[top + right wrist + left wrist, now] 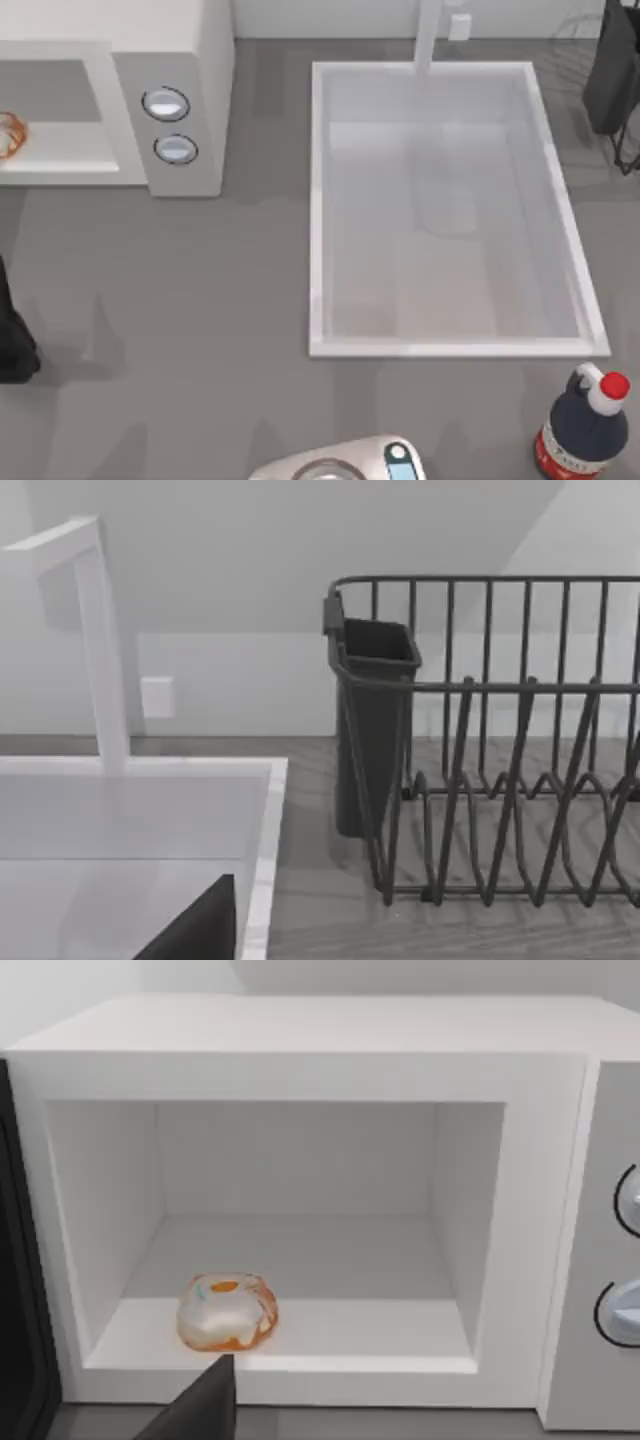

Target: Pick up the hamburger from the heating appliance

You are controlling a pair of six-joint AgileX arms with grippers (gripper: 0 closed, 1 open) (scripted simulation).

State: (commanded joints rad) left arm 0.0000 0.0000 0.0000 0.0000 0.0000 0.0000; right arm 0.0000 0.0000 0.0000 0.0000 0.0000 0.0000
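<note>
Approach step: the left gripper, finger state I cannot tell, faces the open microwave and must reach in toward the hamburger at its near-left floor.

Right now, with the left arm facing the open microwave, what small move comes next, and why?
Probably ease the left hand straight forward toward the hamburger. It sits near the front edge of the microwave floor, door open, nothing between them.

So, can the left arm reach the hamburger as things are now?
Probably yes. The hamburger lies near the front edge of the open microwave cavity, and the left wrist view faces it with nothing between.
</note>
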